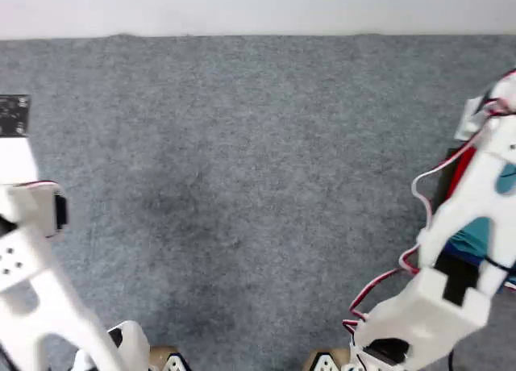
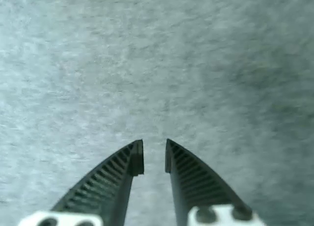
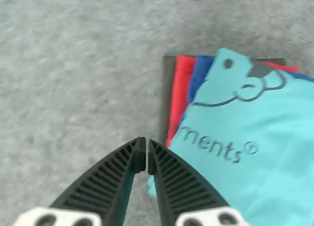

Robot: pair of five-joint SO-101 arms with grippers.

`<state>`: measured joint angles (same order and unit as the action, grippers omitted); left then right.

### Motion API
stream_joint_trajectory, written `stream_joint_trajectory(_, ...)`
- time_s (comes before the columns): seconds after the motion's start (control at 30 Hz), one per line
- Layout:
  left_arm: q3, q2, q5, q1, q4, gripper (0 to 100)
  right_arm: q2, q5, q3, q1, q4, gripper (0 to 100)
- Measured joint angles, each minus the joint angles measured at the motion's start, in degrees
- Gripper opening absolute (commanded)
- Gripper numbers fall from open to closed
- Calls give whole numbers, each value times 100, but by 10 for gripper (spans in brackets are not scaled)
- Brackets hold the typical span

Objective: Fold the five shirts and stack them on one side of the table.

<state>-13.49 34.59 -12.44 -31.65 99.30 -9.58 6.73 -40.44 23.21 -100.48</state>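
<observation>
At the right edge of the grey, felt-like table (image 1: 242, 185), a stack of folded shirts (image 1: 474, 235) lies partly under the right arm (image 1: 451, 258), with turquoise and red cloth showing past the white links in the high view. The right wrist view shows the layers more plainly. A turquoise shirt (image 3: 245, 152) with dark print lies on top, a blue shirt (image 3: 198, 73) is under it, then a red shirt (image 3: 177, 96), and a dark shirt (image 3: 167, 83) sits at the bottom (only its thin border shows). The edges are stepped rather than flush. The right gripper (image 3: 146, 155) hangs well above the stack's left edge. Its ribbed black fingers (image 3: 171, 179) are pressed almost together with only a sliver between the tips, and they pinch nothing. Neither finger touches the turquoise cloth. The left arm (image 1: 32, 282) stands at the opposite side of the table, well apart from the stack. The left gripper (image 2: 154, 157) is over bare grey surface, its fingers (image 2: 122, 174) spread a little with a clear gap between the tips and nothing held.
</observation>
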Motion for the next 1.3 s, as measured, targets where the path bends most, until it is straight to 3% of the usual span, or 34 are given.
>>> stream_joint_trajectory(0.17, -721, 413, 932, 826, -352, 9, 1178, -466, 1363, -642, 0, 10)
stream_joint_trajectory(0.33, -1679, 870, 1741, 1705, -1125, 14, 2435, -1336, 2954, -1433, 158, 10)
stream_joint_trajectory(0.5, -2743, 1741, 2391, 2558, -2268, 14, 3552, -1943, 4844, -1705, 1116, 10)
stream_joint_trajectory(0.67, -4079, 2769, 2514, 3156, -3508, 14, 4879, -2066, 6884, -1714, 2444, 9)
stream_joint_trajectory(0.93, -5952, 3666, 2514, 3367, -4791, 14, 6927, -2066, 9987, -2075, 4193, 9)
stream_joint_trajectory(1.3, -7288, 4070, 2514, 3367, -5099, 14, 9530, -2066, 13081, -2857, 5020, 9)
